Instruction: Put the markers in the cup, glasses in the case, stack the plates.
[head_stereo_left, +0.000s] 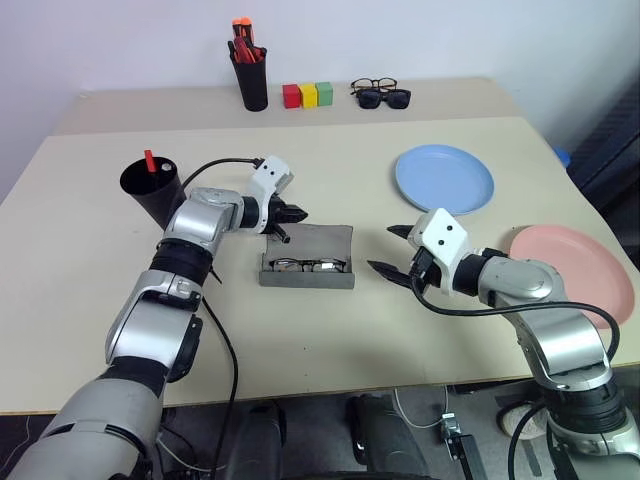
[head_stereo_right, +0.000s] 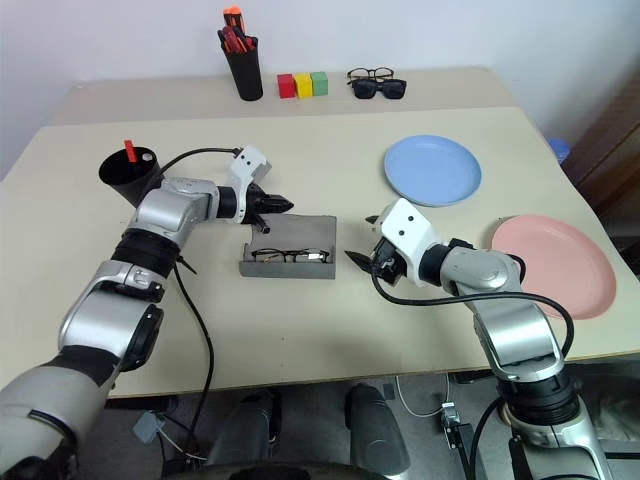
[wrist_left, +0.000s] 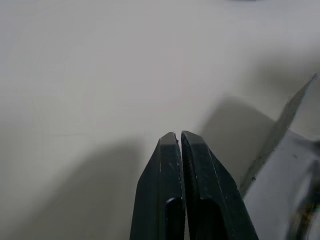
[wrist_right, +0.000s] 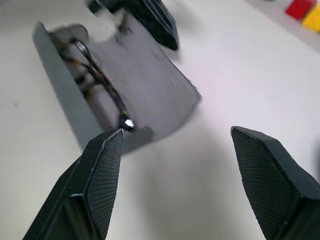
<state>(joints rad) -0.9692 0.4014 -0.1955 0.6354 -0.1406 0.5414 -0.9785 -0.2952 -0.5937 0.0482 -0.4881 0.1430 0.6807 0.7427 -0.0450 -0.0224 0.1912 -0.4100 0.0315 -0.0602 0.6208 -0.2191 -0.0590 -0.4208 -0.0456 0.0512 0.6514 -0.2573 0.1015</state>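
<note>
1. Nearest, low in the right of the frame, the right gripper (head_stereo_left: 392, 251) hangs just off the right end of the case with its fingers spread apart and nothing between them.
2. At the centre lies the grey case (head_stereo_left: 308, 256), its lid lying open flat behind it. The glasses (head_stereo_left: 308, 266) sit inside the trough, so that part looks done bar shutting the lid, if that is wanted.
3. Just behind the case's left end, the left gripper (head_stereo_left: 292, 213) hovers with its fingers pressed together, holding nothing. It looks placed to push at the open lid, though that is my guess.
4. To the right, the pink plate (head_stereo_left: 575, 268) lies at the frame's right edge and the blue plate (head_stereo_left: 444, 178) further back, well apart. Stacking has not been started.
5. At centre left stands the black cup (head_stereo_left: 152, 190) with a red-tipped marker (head_stereo_left: 149, 160) poking out. Whether the second marker is inside I cannot tell.
6. Farthest, along the top of the frame: a pen holder (head_stereo_left: 249, 65) of red and orange pens, three coloured blocks (head_stereo_left: 307, 95), and two spare pairs of spectacles (head_stereo_left: 381, 93). None of these blocks the work; the right arm itself lies between the case and the pink plate.
</note>
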